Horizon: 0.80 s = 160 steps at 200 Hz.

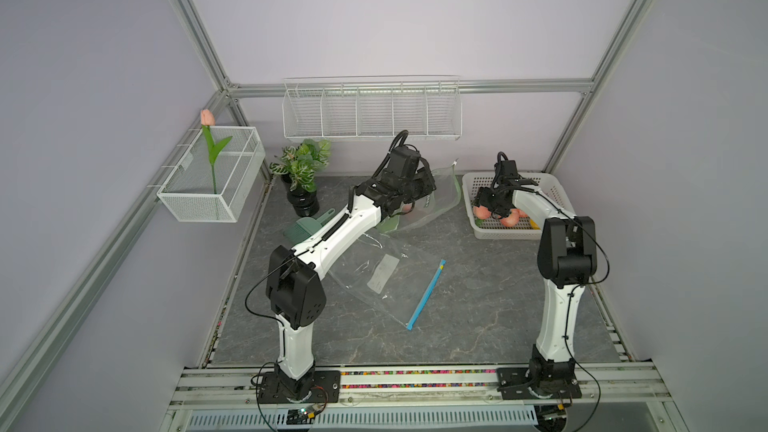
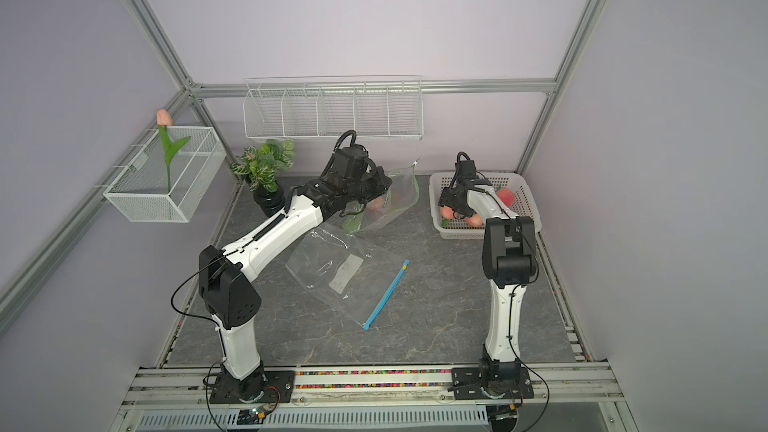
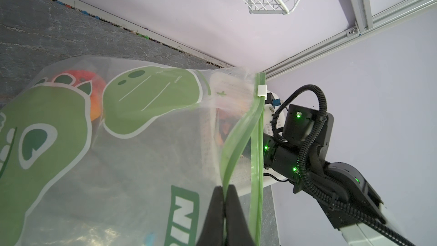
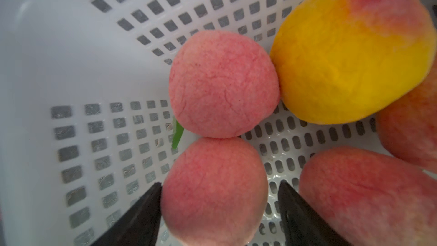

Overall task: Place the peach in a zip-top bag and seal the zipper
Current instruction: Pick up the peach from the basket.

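Peach (image 4: 214, 190), round, fuzzy pink, in perforated white plastic basket (image 4: 47, 43)

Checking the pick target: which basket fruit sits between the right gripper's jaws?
The pink peach nearest the right gripper, flanked by its open jaws. It touches a second pink peach; the yellow-orange peach lies beyond.

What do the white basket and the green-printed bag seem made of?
The white basket looks like moulded plastic, smooth and faintly glossy, with regular slotted holes. The green-printed bag seems thin translucent plastic film: it creases, and fruit shows through it.
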{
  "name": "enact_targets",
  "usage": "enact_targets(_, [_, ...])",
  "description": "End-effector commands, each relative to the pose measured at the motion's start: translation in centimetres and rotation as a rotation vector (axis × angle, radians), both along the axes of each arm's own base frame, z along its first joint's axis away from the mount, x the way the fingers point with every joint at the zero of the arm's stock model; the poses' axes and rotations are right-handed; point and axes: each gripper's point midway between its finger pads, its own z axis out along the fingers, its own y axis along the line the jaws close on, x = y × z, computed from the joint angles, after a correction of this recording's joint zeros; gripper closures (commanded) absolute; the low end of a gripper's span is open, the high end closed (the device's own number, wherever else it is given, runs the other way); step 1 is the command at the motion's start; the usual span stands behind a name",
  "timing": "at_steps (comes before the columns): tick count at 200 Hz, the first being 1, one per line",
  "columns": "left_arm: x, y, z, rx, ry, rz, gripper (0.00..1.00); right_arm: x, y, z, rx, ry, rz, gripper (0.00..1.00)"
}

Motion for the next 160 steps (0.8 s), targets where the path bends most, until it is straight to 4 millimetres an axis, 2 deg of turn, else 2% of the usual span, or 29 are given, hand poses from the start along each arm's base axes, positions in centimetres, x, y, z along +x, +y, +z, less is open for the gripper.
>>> enact_targets(1, [-0.7, 0.3, 1.2, -0.019, -0.010, 0.000, 1.00, 0.1, -0.4, -1.0, -0.003, 0.040, -0.010, 0.22])
enact_targets(32, [-0.7, 0.4, 1.2, -0.019, -0.011, 0.003, 1.00, 0.1, -0.1, -1.4, 0.007, 0.052, -0.003, 0.26])
enact_targets(66, [-0.7, 0.4, 1.1, -0.017, -0.011, 0.003, 1.00, 0.0, 0.1, 0.0, 0.018, 0.024, 0.003, 0.34])
enact_targets(103, [-0.6, 0.5, 1.2, -0.017, -0.012, 0.006, 1.00, -0.4, 0.2, 3.2, 0.035, -0.045, 0.011, 0.35])
enact_targets(160, [-0.6, 0.4, 1.2, -0.020, -0.014, 0.005, 1.00, -3.2, 0.0, 9.1, 0.064, -0.173, 0.015, 0.35])
